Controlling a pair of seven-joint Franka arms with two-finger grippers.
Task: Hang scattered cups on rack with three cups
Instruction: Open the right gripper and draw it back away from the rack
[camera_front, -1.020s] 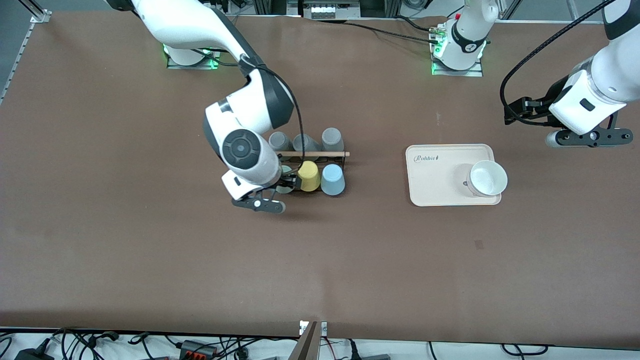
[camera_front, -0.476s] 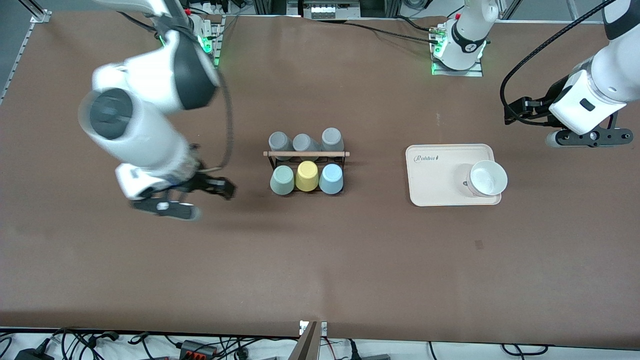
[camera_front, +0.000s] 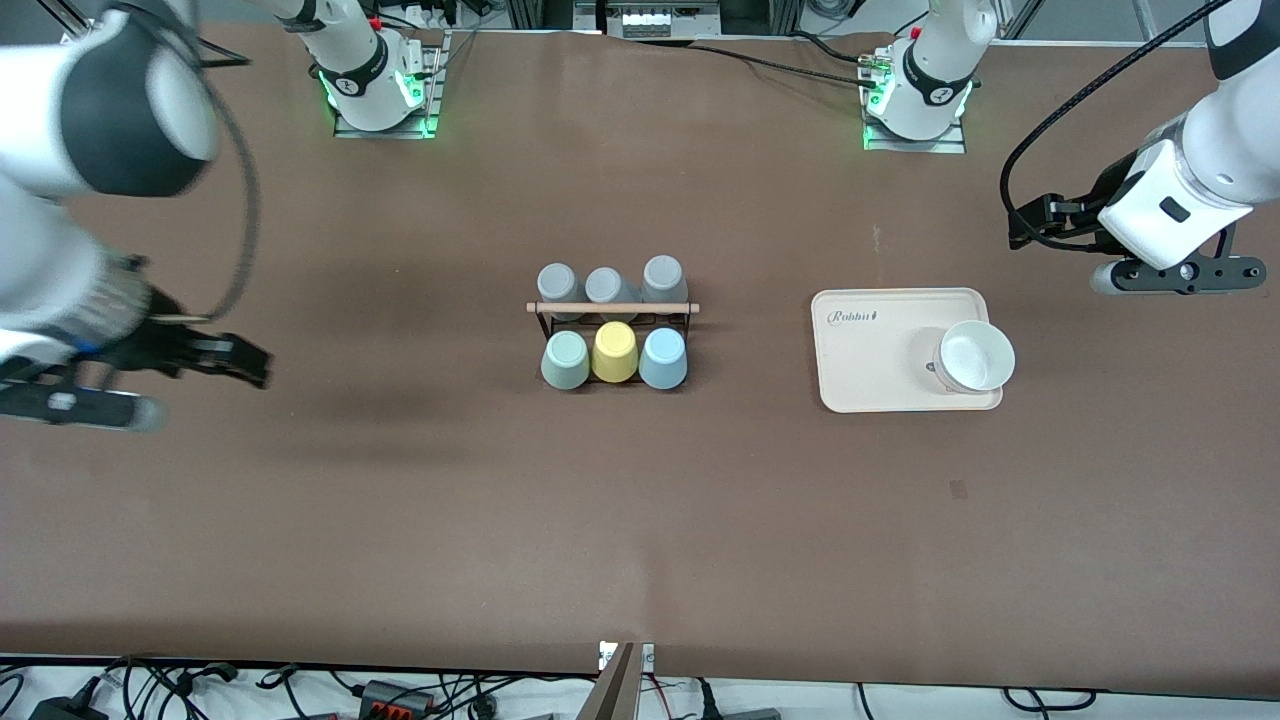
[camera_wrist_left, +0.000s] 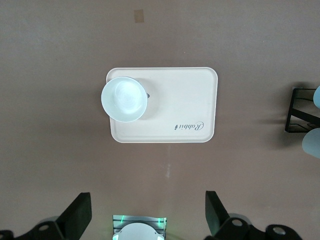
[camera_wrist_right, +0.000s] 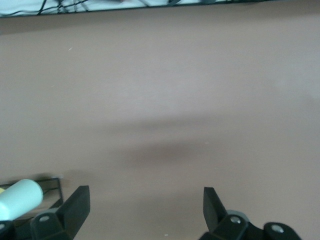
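Observation:
The black wire rack (camera_front: 612, 322) with its wooden bar stands mid-table. Three grey cups (camera_front: 606, 284) hang on its row farther from the front camera. The mint green cup (camera_front: 565, 360), a yellow cup (camera_front: 614, 352) and the light blue cup (camera_front: 663, 358) hang on the nearer row. My right gripper (camera_front: 240, 362) is open and empty, over bare table toward the right arm's end, well apart from the rack. Its wrist view shows the mint green cup (camera_wrist_right: 20, 198) at the rack's end (camera_wrist_right: 52, 187). My left gripper (camera_front: 1030, 225) is open and empty, waiting over the table at the left arm's end.
A cream tray (camera_front: 870, 350) with a white bowl (camera_front: 975, 356) on it lies between the rack and the left arm's end. Both show in the left wrist view, the tray (camera_wrist_left: 190, 100) and the bowl (camera_wrist_left: 125, 98). Brown table surrounds everything.
My right gripper was at the mint green cup on the rack. It has left the cup hanging there and swung away toward the right arm's end. The left arm has not moved.

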